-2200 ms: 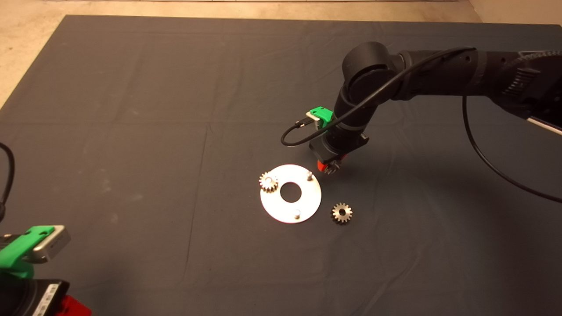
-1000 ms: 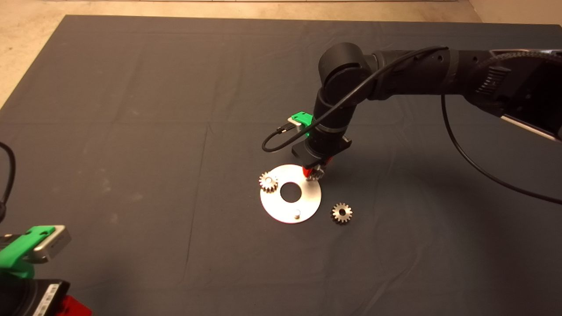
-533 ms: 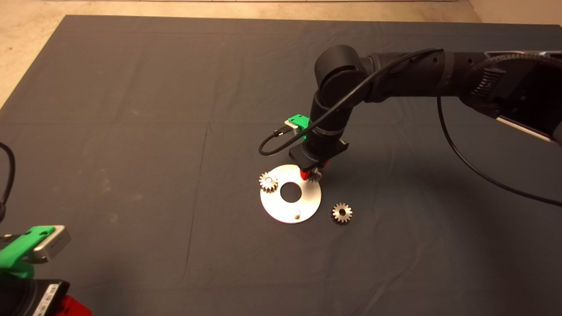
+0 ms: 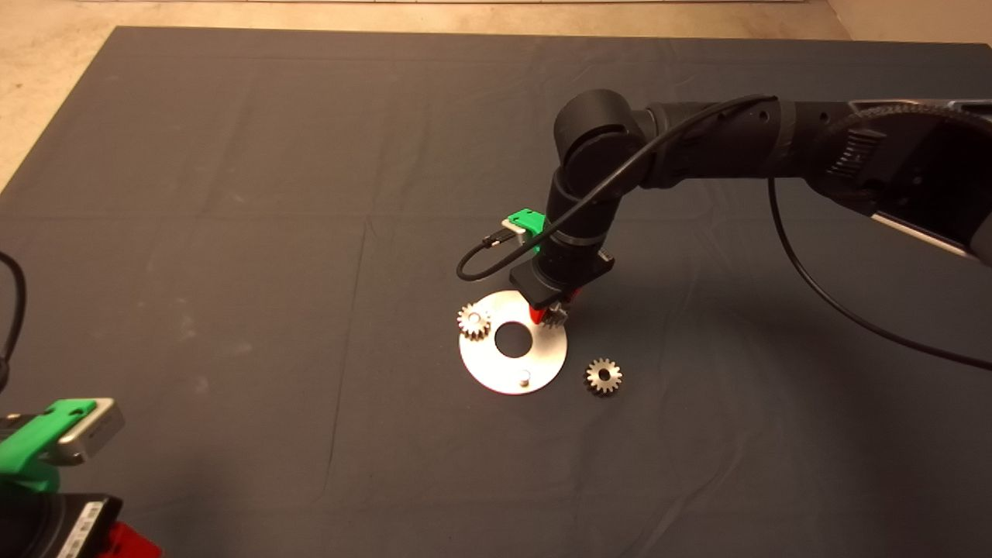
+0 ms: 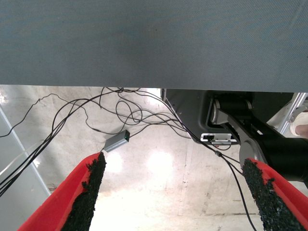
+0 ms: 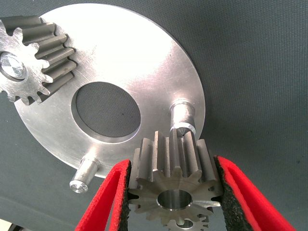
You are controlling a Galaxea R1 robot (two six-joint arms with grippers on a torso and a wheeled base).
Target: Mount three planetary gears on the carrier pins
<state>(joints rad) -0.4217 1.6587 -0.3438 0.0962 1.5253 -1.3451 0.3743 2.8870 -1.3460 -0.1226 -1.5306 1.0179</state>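
Note:
The white carrier disc [image 4: 496, 370] [image 6: 144, 57] lies mid-mat. One planetary gear [image 4: 473, 320] [image 6: 31, 60] sits on its left pin. My right gripper [image 4: 547, 314] [image 6: 172, 168] is shut on a second gear [image 6: 173, 185], held just above and slightly off a bare pin [image 6: 183, 115] at the disc's right edge. Another bare pin [image 4: 525, 378] [image 6: 84, 175] stands at the disc's near edge. A third gear [image 4: 603, 376] lies flat on the mat to the right of the disc. My left gripper [image 5: 175, 163] is parked open at the lower left [image 4: 62, 434].
The dark mat [image 4: 232, 232] spreads wide around the disc. A black cable [image 4: 484, 260] loops off the right wrist just behind the disc. In the left wrist view, floor cables [image 5: 120, 115] and a machine base [image 5: 250, 125] show beyond the mat's edge.
My right gripper carried its gear leftward from beside the disc to over the disc's right pin, then sank slightly. The left arm and the other gears stayed put.

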